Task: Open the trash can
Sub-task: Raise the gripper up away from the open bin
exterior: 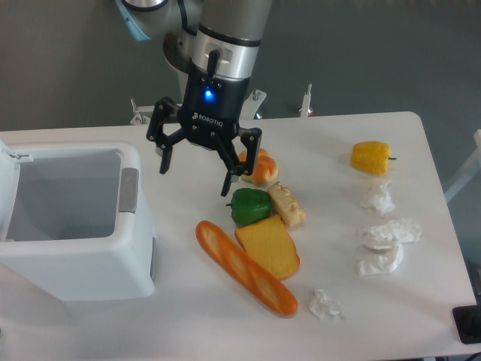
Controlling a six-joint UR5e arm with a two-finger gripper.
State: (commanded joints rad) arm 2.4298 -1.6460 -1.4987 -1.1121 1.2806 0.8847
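The trash can [83,263] is a large white boxy bin at the left of the table. Its top stands open and I see into its empty grey inside. The lid is swung back at the far left edge [6,162]. The grey push-button latch [129,190] sits on the bin's right rim. My gripper [195,179] hangs open and empty above the table, just right of the bin, with its fingers spread wide and pointing down.
Food lies right of the gripper: a green pepper [250,206], a bread roll [259,167], a baguette [244,267], a cheese slice [269,247], a small sandwich piece [286,204]. A yellow pepper [371,157] and several crumpled tissues [387,244] lie at the right.
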